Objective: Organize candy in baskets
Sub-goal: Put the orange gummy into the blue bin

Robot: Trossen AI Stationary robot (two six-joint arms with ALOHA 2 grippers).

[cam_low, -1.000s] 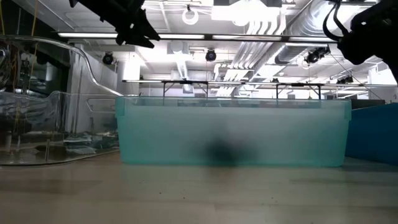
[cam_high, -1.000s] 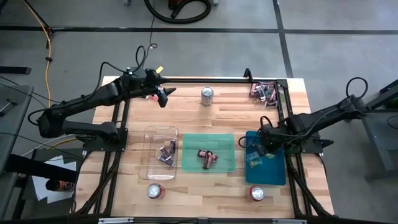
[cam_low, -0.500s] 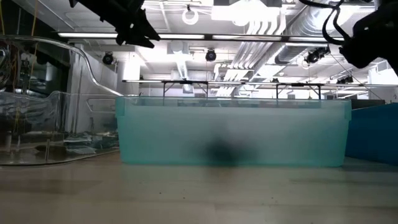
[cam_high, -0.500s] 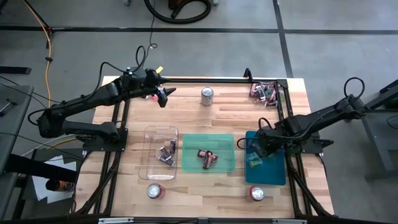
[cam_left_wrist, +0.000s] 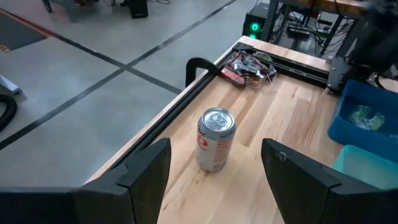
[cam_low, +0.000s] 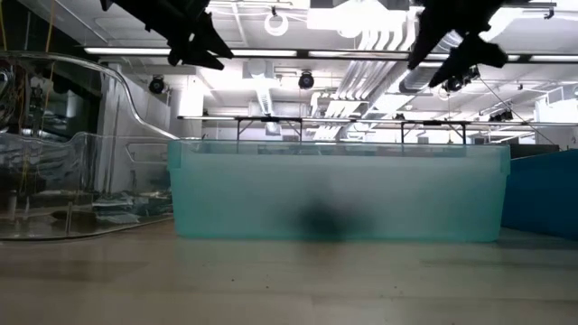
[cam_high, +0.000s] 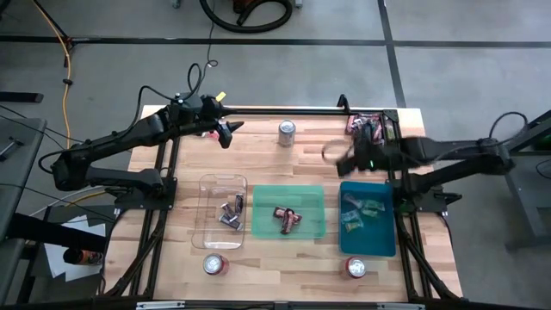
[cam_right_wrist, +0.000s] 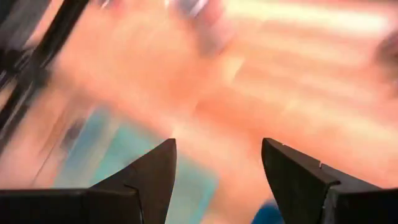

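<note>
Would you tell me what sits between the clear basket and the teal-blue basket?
In the high view, the translucent green basket sits between the clear basket and the teal-blue basket, holding maroon-wrapped candy.

**Wood, plastic, foil and metal**

The desk [cam_high: 301, 159] is pale wood in narrow glued strips, smooth with a light satin sheen. The clear tray [cam_high: 223, 212] is glossy see-through plastic; in the low view its curved wall throws bright reflections. The green tray [cam_high: 288, 210] is frosted, translucent plastic with a matt look. The blue tray [cam_high: 368, 218] is solid, opaque plastic, smooth. The sweets [cam_high: 288, 218] wear shiny, crinkled foil-like wrappers, as does the pile [cam_left_wrist: 250, 64] at the desk corner. The can [cam_left_wrist: 215, 139] is metal, with a brushed silvery lid and a glossy printed side. The frame [cam_high: 284, 109] is black metal, matt. The left pincer's fingers [cam_left_wrist: 146, 171] are dark, dull and smooth.
</note>
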